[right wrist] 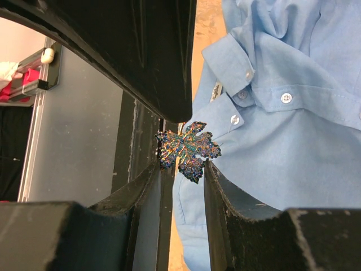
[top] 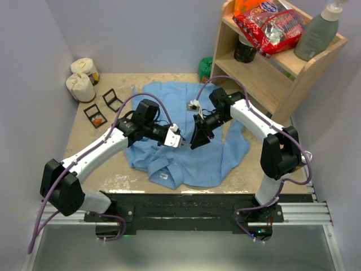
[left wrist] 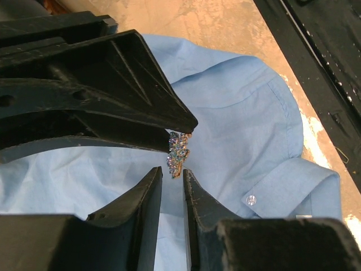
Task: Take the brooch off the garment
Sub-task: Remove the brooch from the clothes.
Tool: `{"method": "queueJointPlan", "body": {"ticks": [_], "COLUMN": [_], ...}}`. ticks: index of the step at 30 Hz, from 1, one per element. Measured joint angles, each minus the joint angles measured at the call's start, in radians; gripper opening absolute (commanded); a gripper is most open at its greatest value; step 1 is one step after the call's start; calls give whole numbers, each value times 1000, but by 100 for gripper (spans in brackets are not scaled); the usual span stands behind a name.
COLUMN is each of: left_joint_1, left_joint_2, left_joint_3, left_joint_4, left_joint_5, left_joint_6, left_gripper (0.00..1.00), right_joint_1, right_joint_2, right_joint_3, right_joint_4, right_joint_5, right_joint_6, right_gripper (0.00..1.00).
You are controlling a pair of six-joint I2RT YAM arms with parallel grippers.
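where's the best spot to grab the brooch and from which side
Pinch the brooch across its flat jewelled leaf, at two opposite edges, coming from the open side away from the garment. It is held clear of the fabric in the right gripper's fingertips, so those edges are exposed; its pin is hidden.

garment (right wrist: pixel 304 141): matt creased cloth | brooch (right wrist: pixel 189 149): glittering metal | right gripper (right wrist: pixel 183 172): matt black plastic | shelf (top: pixel 256 76): pale wood
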Motion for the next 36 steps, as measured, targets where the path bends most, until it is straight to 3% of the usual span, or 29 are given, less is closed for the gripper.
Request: {"method": "queueJointPlan", "body": {"ticks": [9, 13, 19, 21, 32, 36], "left_joint_1": [-34, -40, -44, -47, -54, -56], "left_joint_2": [12, 14, 15, 16, 28, 37], "left_joint_3": [-8, -15, -15, -15, -9, 8], "left_joint_4": [-29, -23, 2, 6, 14, -8], "left_joint_5": [-42, -50, -58, -60, -74, -78], "left_joint_6": [63, 61, 53, 47, -37, -56], "left_gripper": [25, 13, 7, 0, 0, 0], "right_joint_1": [0, 0, 0, -1, -1, 0], "right_joint_2": [0, 0, 0, 0, 0, -6], "right_joint_3": [8, 8, 8, 8, 8, 14], "right_joint_4": [-28, -35, -43, -48, -54, -52], "right_joint_5": [-23, -23, -22, -22, 3, 29], "right_joint_6": [-25, -31, -35, -35, -40, -40], "right_gripper": [15, 15, 15, 15, 40, 45]}}
